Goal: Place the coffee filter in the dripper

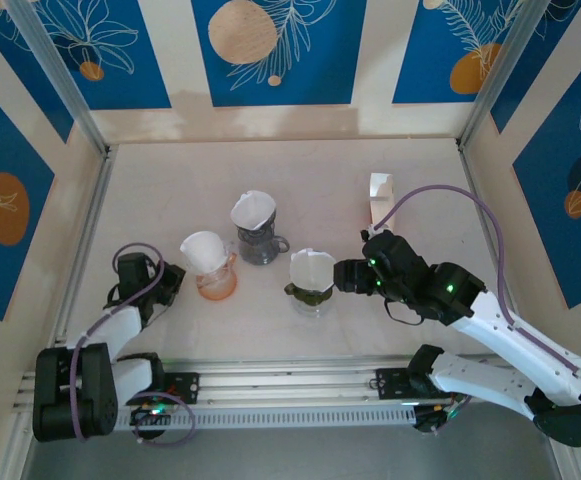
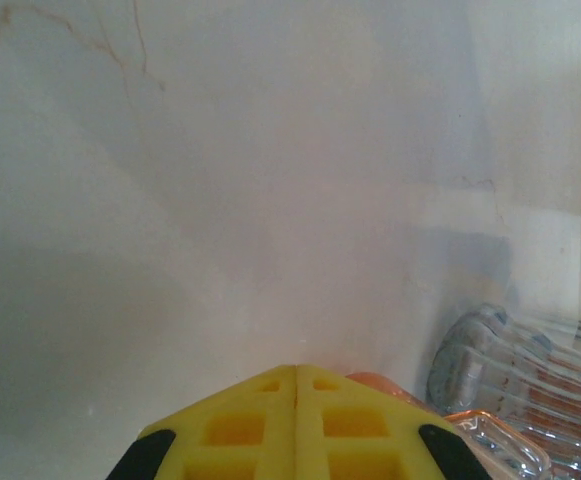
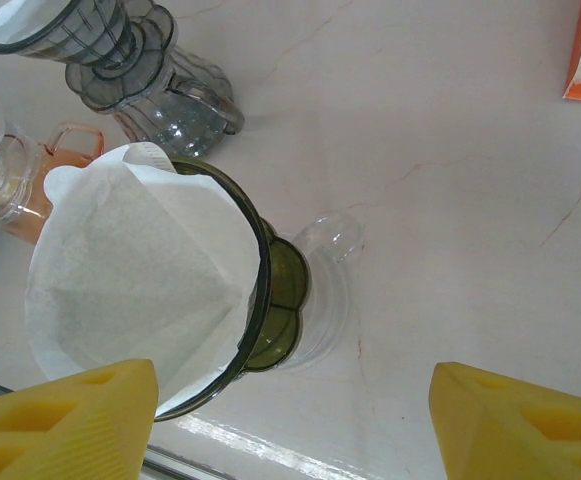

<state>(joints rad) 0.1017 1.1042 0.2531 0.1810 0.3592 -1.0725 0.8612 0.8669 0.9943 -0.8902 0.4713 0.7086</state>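
**A:** From overhead, where's the paper?

**B:** A white coffee filter (image 1: 311,266) sits inside the green dripper (image 1: 313,296). The right gripper (image 1: 342,277) is just beside that dripper on its right. A grey dripper (image 1: 258,243) stands behind the green one and to its left, and an orange dripper (image 1: 216,283) stands further left. Each has its own white paper in it. A filter box (image 1: 380,197) stands upright behind the green dripper and to its right. The left gripper (image 1: 173,281) is well left of the green dripper, beyond the orange one.

**A:** And the left wrist camera?

**B:** Its yellow fingers (image 2: 238,428) are pressed together along one seam with nothing between them. The pale table (image 2: 220,200) lies ahead.

**A:** The right wrist?

**B:** Its fingers (image 3: 70,420) are spread wide and hold nothing. The green dripper lies ahead of the gap, nearer the finger at the picture's left. The paper inside it is opened into a cone, with its edge above the rim. The grey dripper is beyond the green one.
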